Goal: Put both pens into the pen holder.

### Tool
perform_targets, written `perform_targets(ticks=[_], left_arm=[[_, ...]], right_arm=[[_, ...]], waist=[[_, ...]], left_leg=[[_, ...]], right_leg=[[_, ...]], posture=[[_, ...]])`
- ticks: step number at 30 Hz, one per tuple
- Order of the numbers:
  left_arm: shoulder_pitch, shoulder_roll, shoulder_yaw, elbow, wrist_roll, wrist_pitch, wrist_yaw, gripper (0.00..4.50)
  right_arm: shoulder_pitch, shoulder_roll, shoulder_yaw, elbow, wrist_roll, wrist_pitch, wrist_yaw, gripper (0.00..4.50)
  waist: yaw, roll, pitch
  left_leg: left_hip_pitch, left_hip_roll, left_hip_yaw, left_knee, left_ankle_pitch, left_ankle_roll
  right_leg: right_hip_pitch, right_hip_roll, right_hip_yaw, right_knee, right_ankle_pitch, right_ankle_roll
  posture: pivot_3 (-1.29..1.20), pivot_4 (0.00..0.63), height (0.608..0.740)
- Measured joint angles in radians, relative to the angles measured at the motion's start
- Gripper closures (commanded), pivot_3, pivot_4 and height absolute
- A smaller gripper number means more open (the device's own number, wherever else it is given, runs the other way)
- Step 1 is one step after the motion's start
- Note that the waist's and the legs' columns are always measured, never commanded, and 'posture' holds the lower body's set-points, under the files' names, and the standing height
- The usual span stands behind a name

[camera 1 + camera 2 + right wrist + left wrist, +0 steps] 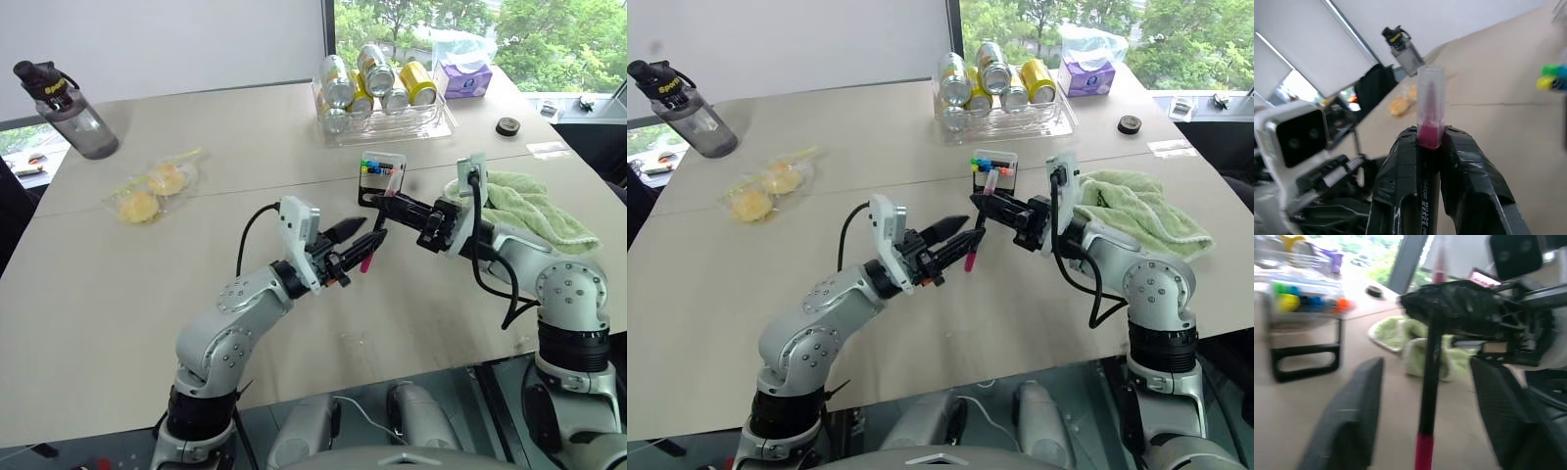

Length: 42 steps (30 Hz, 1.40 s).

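Right now the pink-ended pen (373, 239) hangs in the air between the two arms, above the table (118, 294) and a little in front of the pen holder (381, 176). The right gripper (387, 208) is clamped on its upper part: in the right wrist view the two black fingers (1469, 171) press against the barrel just below the clear cap, which sticks out past them. The left gripper (355, 238) sits around the lower part of the pen with its jaws spread, the barrel passing through the gap without either finger seeming to touch it. This looks like a hand-over, with the pen now carried by the right arm, probably because that arm is on the holder's side and can reach it more easily.

Held near the cap, the pen hangs almost upright with its pink end down, which suits lowering it into a slot. The pen holder stands on the table just behind the right gripper, its row of coloured marker caps facing up, with the tray of cans (382, 122) further back and a green towel (529, 211) beside the right arm. I cannot make out the second pen, the blue-capped one, with any certainty, so whether it is already in the holder is unclear. The next move, as I judge it, is to carry this pen over the holder and let it down.
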Motion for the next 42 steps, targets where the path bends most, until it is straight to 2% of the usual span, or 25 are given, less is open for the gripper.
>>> perform_targets(ticks=[6,12,16,24,40,41,42], left_arm=[[-0.001,0.135,0.018,-0.004,0.127,-0.047,0.009,0.49],[-0.001,0.133,0.041,-0.007,0.17,-0.04,0.057,0.49],[-0.006,0.124,0.031,-0.035,0.17,-0.025,0.07,0.49],[-0.012,0.118,0.023,-0.053,0.187,-0.007,0.081,0.49],[-0.012,0.084,0.003,-0.058,0.208,-0.006,0.099,0.49],[-0.012,0.084,0.003,-0.058,0.209,-0.006,0.099,0.44],[-0.013,0.085,0.003,-0.058,0.209,-0.007,0.098,0.43]], right_arm=[[-0.127,-0.027,0.057,-0.001,-0.303,-0.34,0.099,4.43],[-0.198,0.014,0.142,0.07,-0.606,-0.679,0.111,4.43],[-0.191,0.045,0.218,0.145,-0.709,-0.804,0.137,4.43],[-0.196,0.099,0.264,0.349,-0.853,-1.053,0.171,4.43],[-0.222,0.138,0.264,0.61,-0.936,-1.266,0.175,4.43],[-0.225,0.139,0.264,0.616,-0.938,-1.268,0.175,3.93],[-0.228,0.14,0.263,0.627,-0.942,-1.278,0.174,3.62]], waist=[[-0.012,0.0,0.0],[-0.018,0.0,0.0],[-0.02,0.0,0.0],[-0.022,0.0,0.0],[-0.023,0.0,0.0],[-0.023,0.0,0.0],[-0.023,0.0,0.0]], left_leg=[[0.001,0.0,0.001,-0.003,0.0,0.0],[0.001,0.0,0.0,-0.005,0.0,0.0],[0.0,0.0,0.0,-0.006,0.0,0.0],[0.001,0.0,0.001,-0.006,0.0,0.0],[0.001,0.001,0.001,-0.006,0.0,0.0],[0.001,0.001,0.001,-0.006,0.0,0.0],[0.001,0.001,0.001,-0.006,0.0,0.0]], right_leg=[[-0.001,0.0,0.001,-0.002,0.0,0.0],[-0.001,0.0,0.0,-0.005,0.0,0.0],[-0.001,0.0,0.001,-0.004,0.0,0.0],[-0.001,0.0,0.001,-0.004,0.0,0.0],[-0.001,0.001,0.001,-0.004,0.0,0.0],[-0.001,0.001,0.001,-0.004,0.0,0.0],[-0.001,0.001,0.001,-0.004,0.0,0.0]], posture=[[0.0,0.15,0.739],[0.0,0.15,0.739],[0.0,0.15,0.739],[0.0,0.15,0.739],[0.0,0.15,0.739],[0.0,0.15,0.739],[0.0,0.15,0.739]])
